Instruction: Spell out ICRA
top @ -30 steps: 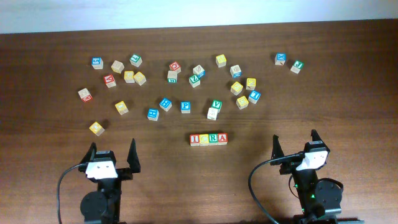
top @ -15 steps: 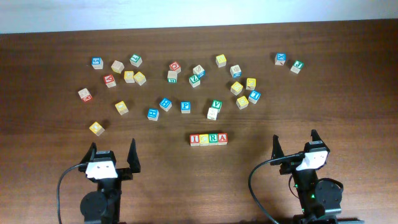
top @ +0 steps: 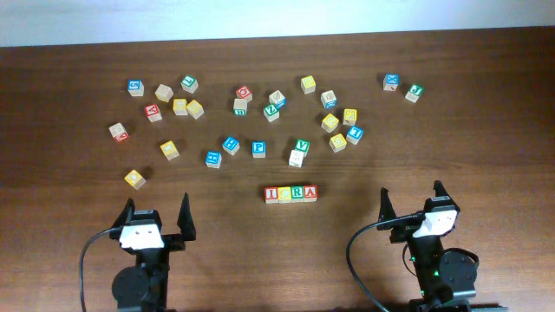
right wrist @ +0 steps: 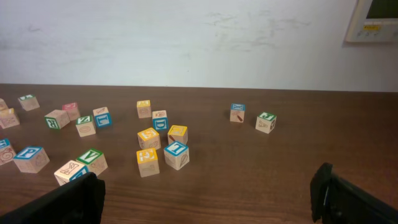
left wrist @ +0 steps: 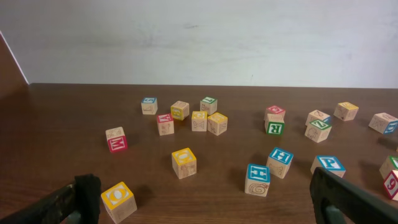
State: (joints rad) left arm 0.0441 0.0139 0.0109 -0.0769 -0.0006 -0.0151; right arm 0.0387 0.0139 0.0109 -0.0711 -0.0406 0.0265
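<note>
Front-centre on the bench (top: 69, 269), between my two arms: ICRA row (top: 290, 193), four cubes touching side by side, reading I-C-R-A left to right in red, yellow, green, red

Change over the last second: none. No cube has shifted and neither of my arms has moved

Meaning for the task, as I judge it: the word is spelled and nothing is left to place

Spare cubes (top: 169, 149): scattered over the far half of the bench. the pale-topped cube (top: 258, 148) in front of the V cube (top: 302, 145) is nearest, just beyond the row and apart from it

Left claw (top: 157, 208): spread wide, empty, parked near the front edge left of the row, pointing toward the cubes

Right claw (top: 411, 192): likewise spread wide and empty, parked right of the row

Both arms: folded low over their bases, clear of every cube
</note>
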